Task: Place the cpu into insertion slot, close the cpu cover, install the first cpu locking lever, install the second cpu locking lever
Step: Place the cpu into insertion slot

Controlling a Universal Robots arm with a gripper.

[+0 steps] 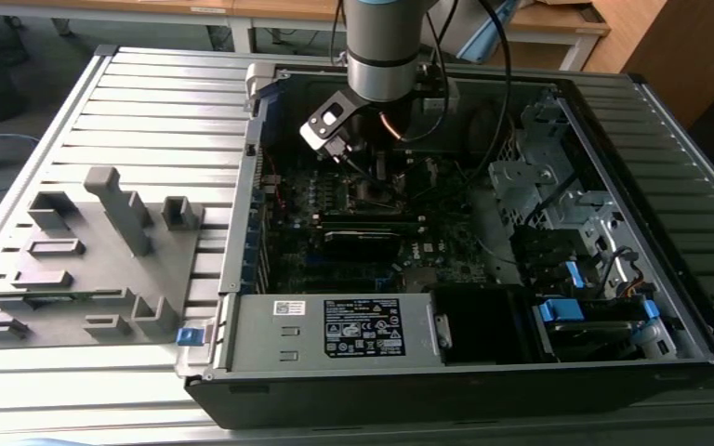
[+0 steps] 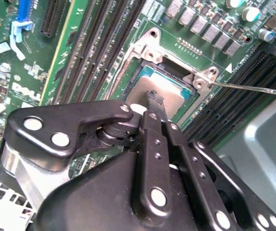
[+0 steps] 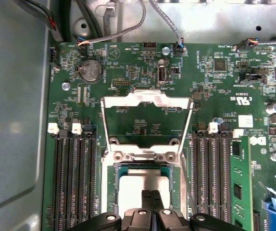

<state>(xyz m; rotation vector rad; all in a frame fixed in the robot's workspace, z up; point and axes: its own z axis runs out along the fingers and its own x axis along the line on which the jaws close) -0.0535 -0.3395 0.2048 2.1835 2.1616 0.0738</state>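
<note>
In the first wrist view the cpu [image 3: 138, 185] lies in the insertion slot [image 3: 112, 192] under the hand [image 3: 150, 196], whose fingers are pressed together. The cpu cover [image 3: 147, 97] stands open. Pushing on a skewed chip could damage the slot.

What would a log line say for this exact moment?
gripper shut, tips at cpu | cpu in insertion slot | cpu cover open

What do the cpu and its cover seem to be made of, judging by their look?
The cpu: its top is dull silver-grey, matte and evenly pale, so it is most likely a metal plate with a brushed or satin finish. The cover: a thin, bright silvery frame with sharp glints and bent tabs, probably stamped sheet steel, though the exact metal cannot be told.
</note>
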